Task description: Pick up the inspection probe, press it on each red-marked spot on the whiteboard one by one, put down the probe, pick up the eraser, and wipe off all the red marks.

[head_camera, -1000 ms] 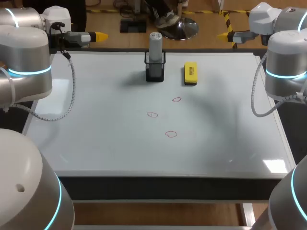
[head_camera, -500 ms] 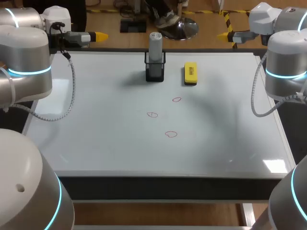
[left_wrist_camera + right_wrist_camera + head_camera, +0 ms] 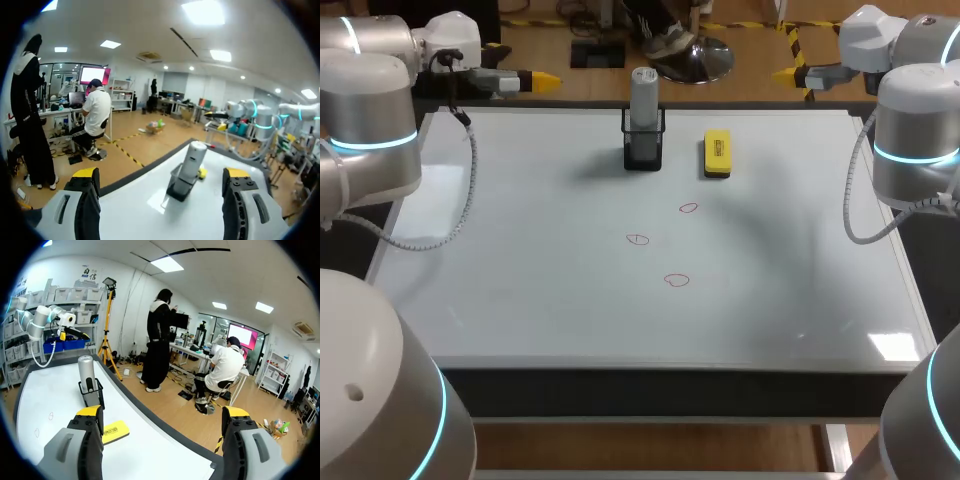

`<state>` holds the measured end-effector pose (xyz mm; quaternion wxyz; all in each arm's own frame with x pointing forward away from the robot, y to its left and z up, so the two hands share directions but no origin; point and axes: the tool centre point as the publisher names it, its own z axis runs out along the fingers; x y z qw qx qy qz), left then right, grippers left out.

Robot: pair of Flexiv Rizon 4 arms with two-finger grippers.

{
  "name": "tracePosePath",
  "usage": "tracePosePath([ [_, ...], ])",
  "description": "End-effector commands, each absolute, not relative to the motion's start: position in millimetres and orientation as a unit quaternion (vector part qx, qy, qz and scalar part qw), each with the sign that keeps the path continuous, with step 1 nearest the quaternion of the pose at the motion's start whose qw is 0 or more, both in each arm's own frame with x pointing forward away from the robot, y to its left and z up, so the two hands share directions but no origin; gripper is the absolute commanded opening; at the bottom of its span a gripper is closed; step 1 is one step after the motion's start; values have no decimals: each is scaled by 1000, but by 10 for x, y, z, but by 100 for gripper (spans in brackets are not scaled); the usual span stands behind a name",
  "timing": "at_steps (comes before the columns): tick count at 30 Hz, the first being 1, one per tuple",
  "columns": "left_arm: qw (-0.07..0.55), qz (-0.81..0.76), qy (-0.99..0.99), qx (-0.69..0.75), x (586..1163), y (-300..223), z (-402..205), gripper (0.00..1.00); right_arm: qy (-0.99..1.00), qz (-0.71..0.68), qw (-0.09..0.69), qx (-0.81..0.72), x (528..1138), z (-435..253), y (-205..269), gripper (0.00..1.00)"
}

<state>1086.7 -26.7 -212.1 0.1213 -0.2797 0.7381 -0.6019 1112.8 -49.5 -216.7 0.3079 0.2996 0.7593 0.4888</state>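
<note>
Our left gripper (image 3: 161,173) and right gripper (image 3: 162,412) both gape empty, so we should straddle the probe (image 3: 643,92) above its holder (image 3: 643,152), close squarely, then lift straight up.

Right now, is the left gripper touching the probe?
Apart. Head view: left gripper sits by the far left corner of the whiteboard, bare board between it and the probe standing in its holder.

The label on the yellow eraser (image 3: 717,153) is too small to read.
</note>
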Motion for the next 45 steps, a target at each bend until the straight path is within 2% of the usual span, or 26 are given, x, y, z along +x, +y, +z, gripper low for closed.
tracePosePath([
  [1, 95, -618, 742, -243, 10991, -385, -2172, 100, 760, 489, 307, 300, 11133, -2167, -496, 100],
  [14, 31, -654, 739, -157, 10930, -941, -2249, 100, 760, 489, 307, 300, 11133, -2167, -496, 100],
  [24, 9, -669, 733, -124, 10833, -1344, -2369, 100, 760, 489, 307, 300, 11133, -2167, -496, 100],
  [45, 24, -665, 740, -95, 10814, -1944, -2646, 100, 760, 489, 307, 300, 11133, -2167, -496, 100],
])
